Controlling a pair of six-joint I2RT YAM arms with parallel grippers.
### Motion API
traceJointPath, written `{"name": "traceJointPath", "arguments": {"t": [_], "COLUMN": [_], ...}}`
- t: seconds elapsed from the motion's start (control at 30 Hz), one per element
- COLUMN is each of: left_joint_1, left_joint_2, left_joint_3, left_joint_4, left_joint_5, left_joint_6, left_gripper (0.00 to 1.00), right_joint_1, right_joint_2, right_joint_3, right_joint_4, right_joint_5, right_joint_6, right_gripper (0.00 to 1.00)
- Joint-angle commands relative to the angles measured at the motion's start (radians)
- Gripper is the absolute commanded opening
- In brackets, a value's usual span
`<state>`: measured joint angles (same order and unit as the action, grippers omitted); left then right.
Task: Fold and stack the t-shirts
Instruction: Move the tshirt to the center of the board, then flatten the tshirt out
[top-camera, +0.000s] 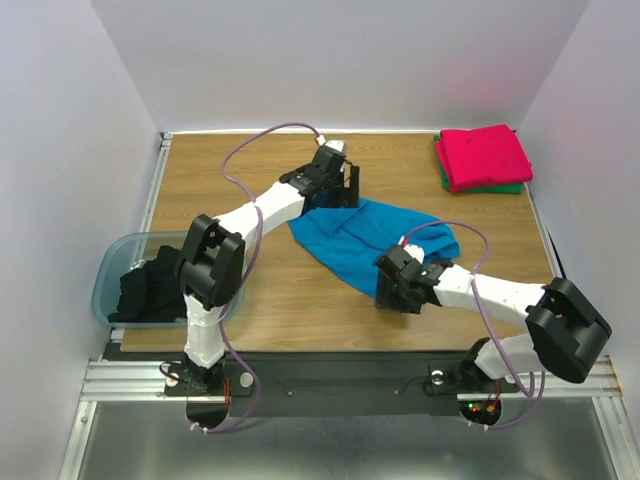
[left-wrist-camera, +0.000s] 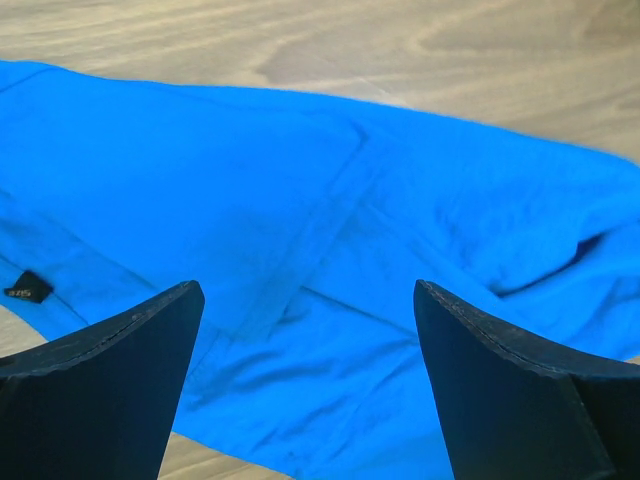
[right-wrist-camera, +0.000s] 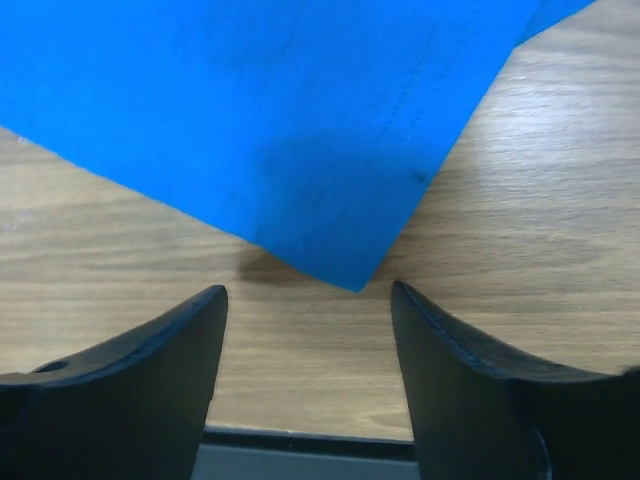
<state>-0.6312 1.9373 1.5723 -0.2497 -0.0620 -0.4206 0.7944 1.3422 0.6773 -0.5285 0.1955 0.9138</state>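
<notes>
From overhead I count two done: the red-pink t-shirt (top-camera: 483, 152) lies folded on the green t-shirt (top-camera: 497, 188) in the far right corner. The blue t-shirt (top-camera: 355, 240) sprawls unfolded mid-table, and the black t-shirt (top-camera: 150, 285) waits in the bin (top-camera: 108, 262).

Left wrist: my left gripper (left-wrist-camera: 310, 300) hangs spread wide over blue cloth, holding nothing.

Right wrist: my right gripper (right-wrist-camera: 310, 295) stands parted and empty. The shirt's corner is just ahead, bare wood lies either side, and the table's near edge is close.
</notes>
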Motion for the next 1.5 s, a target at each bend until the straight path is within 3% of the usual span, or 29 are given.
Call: {"name": "traceJointPath", "arguments": {"t": [0.0,0.07,0.13,0.33,0.37,0.47,0.67,0.87,1.27,1.4,1.47], "left_joint_1": [-0.012,-0.025,-0.045,-0.055,-0.056,-0.055,-0.055,-0.055,-0.067,-0.071,-0.076], "left_joint_2": [0.055,0.131,0.185,0.441,0.46,0.494,0.496,0.532,0.554,0.568,0.569], "left_joint_3": [0.131,0.205,0.317,0.638,0.669,0.71,0.654,0.66,0.664,0.683,0.683], "left_joint_4": [-0.028,-0.066,-0.085,-0.2,-0.216,-0.209,-0.169,-0.158,-0.131,-0.128,-0.129], "left_joint_5": [-0.004,-0.005,-0.028,-0.111,-0.107,-0.102,-0.074,-0.091,-0.042,-0.093,-0.088], "left_joint_6": [0.114,0.186,0.256,0.312,0.321,0.322,0.318,0.313,0.324,0.324,0.339], "left_gripper": [0.98,0.98,0.98,0.98,0.99,0.98,0.98,0.86,0.86,0.72,0.72], "right_joint_1": [0.009,0.008,0.006,0.003,0.003,0.0,-0.006,-0.006,-0.012,-0.011,-0.011], "right_joint_2": [0.044,0.043,0.034,-0.034,-0.041,-0.06,-0.063,-0.061,-0.072,-0.09,-0.097], "right_joint_3": [-0.001,-0.007,-0.015,-0.048,-0.054,-0.068,-0.065,-0.059,-0.061,-0.067,-0.073], "right_joint_4": [0.048,0.048,0.044,0.032,0.028,0.019,0.009,0.004,-0.005,-0.007,-0.008], "right_joint_5": [0.113,0.13,0.163,0.189,0.193,0.196,0.206,0.209,0.213,0.208,0.211], "right_joint_6": [0.077,0.105,0.117,0.128,0.132,0.134,0.132,0.123,0.126,0.123,0.123], "right_gripper": [0.64,0.5,0.42,0.13,0.01,0.0,0.01,0.01,0.01,0.01,0.01]}}
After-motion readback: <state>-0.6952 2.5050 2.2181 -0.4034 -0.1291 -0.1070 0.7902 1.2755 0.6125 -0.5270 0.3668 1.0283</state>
